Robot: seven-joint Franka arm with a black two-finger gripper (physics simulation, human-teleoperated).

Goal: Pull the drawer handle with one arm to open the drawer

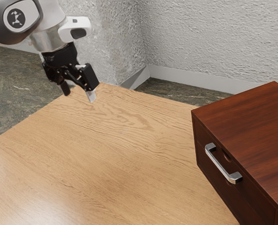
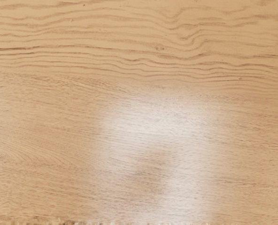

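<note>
**Drawer**: dark wood, apparently shut, on the tabletop at the exterior view's right. The front faces that view's left.
**Handle**: metal bar, likely rigid and slick. Its long axis runs level along the front. Best taken mid-bar, crosswise.
**Claw**: fingers apart, empty, well apart from the handle.

Light: bright, even, diffuse.
Glare: pale sheen on the bench, with a dim patch inside.
Shadows: faint.

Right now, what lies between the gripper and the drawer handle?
Only bare wooden table, seen in the exterior view, separates the gripper from the drawer handle.
</note>
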